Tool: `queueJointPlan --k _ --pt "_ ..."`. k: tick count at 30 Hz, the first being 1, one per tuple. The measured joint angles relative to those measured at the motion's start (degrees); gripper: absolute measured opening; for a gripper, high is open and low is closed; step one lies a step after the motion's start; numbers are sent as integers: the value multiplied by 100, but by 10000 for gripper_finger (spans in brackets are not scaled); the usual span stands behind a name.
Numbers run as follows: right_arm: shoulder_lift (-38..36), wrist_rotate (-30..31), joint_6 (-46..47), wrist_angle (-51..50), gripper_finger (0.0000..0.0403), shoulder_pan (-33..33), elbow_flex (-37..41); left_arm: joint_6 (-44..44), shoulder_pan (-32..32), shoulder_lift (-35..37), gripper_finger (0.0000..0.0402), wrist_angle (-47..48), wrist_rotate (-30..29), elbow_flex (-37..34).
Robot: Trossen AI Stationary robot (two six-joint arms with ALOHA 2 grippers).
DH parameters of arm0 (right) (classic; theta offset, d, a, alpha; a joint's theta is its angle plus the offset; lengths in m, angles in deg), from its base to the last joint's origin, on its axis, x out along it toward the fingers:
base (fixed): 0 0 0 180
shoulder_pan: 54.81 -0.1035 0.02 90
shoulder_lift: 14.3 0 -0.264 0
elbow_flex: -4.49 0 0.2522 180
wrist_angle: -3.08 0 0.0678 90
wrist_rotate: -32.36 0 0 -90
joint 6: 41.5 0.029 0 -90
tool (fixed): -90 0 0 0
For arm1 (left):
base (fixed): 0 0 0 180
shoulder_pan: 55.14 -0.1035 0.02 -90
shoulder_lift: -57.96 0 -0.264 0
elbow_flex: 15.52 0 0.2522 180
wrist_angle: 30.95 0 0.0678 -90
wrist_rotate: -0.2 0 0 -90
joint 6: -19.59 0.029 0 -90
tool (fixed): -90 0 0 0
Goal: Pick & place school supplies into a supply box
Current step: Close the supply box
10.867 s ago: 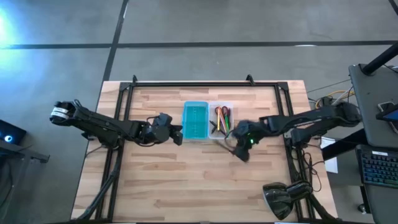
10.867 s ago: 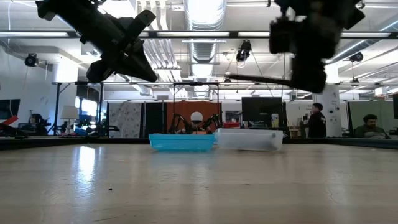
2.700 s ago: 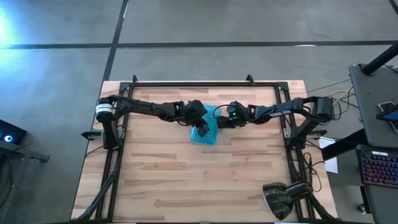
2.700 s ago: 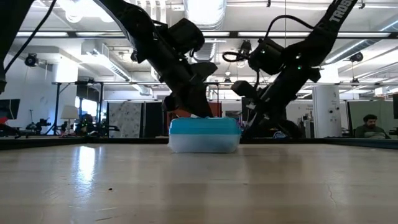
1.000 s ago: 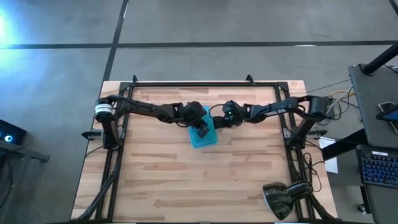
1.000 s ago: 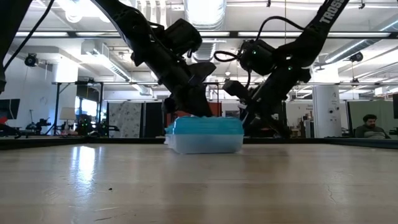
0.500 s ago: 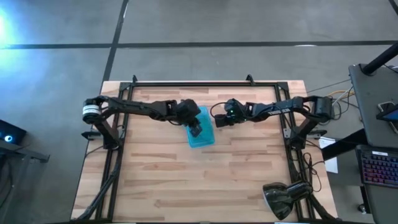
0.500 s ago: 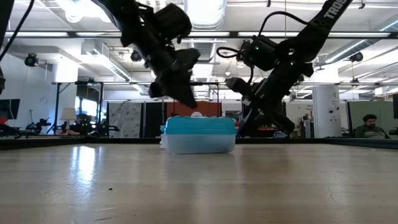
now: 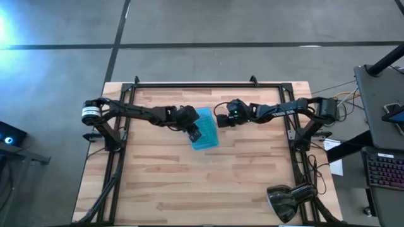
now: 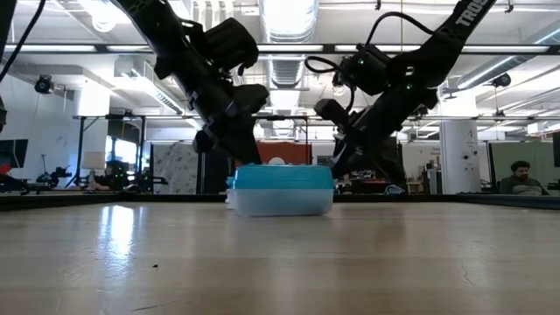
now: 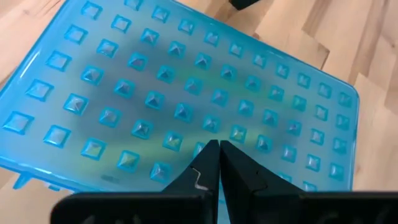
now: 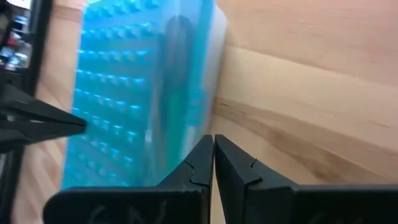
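Supply box (image 9: 204, 128) lies near mid-surface, folded shut: turquoise half on top, clear half under it, seen as two stacked layers in the low view (image 10: 280, 190). It sits slightly skewed to the surface (image 9: 252, 183) edges. Studded turquoise lid fills the left wrist view (image 11: 186, 106). No school supplies visible loose anywhere on the wood; contents cannot be made out through the lid.

Left pincer (image 9: 195, 133) hangs over the box's left part, fingers together, tips just above the lid (image 11: 214, 163); whether they touch it is not clear. Right pincer (image 9: 222, 120) sits just beside the box's far right corner, fingers together and empty (image 12: 210, 158), above bare wood next to the box's side.

Progress, as a judgement: placing looks finished, lid looks down. What may remain is confirming the latch has caught and pulling both arms clear; a push on the lid risks sliding the light box.

Writing: partial white letters "TROS" on the right arm's link in the low view (image 10: 469, 12). No label readable on the box
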Motion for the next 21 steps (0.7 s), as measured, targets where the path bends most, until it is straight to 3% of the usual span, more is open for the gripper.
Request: queueJointPlan --k 21 --pt "551 89 296 615 8 -190 -88 -101 -9 -62 0 -273 -13 -54"
